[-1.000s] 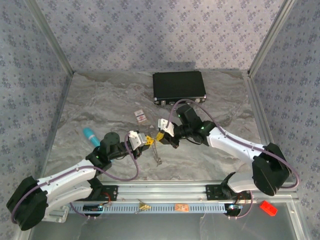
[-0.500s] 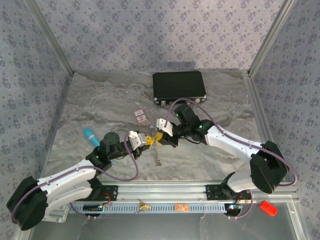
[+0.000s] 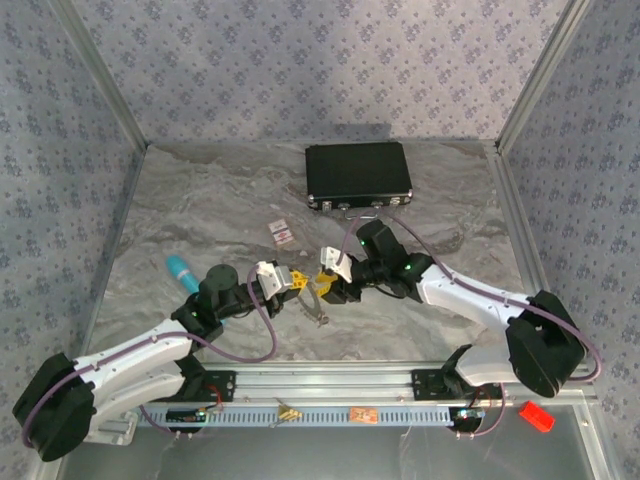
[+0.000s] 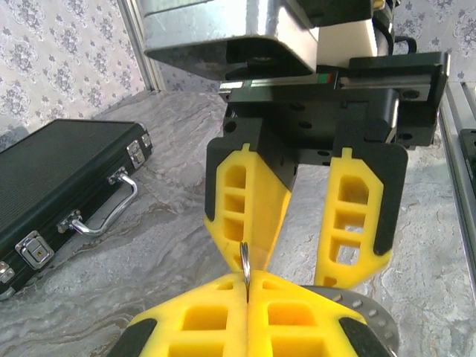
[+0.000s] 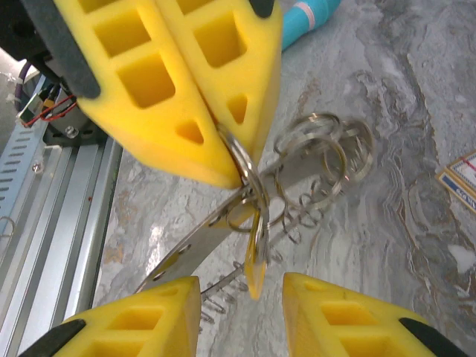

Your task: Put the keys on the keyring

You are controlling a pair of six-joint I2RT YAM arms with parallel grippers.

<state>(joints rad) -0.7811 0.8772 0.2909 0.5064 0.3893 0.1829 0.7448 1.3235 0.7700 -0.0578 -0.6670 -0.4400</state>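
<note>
Keyring [image 4: 245,256] mostly hidden in L gripper [image 4: 248,286]

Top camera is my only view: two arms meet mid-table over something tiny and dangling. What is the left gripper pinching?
Observer: A thin metal keyring, clamped edge-on between the shut fingers of the left gripper.
Operator: Is a key on it?
Observer: A small yellow key seems to hang below it, beside a flat metal strip and loose rings.
Operator: And the right gripper?
Observer: The right gripper is open, one finger on each side of the key, gaps showing.
</note>
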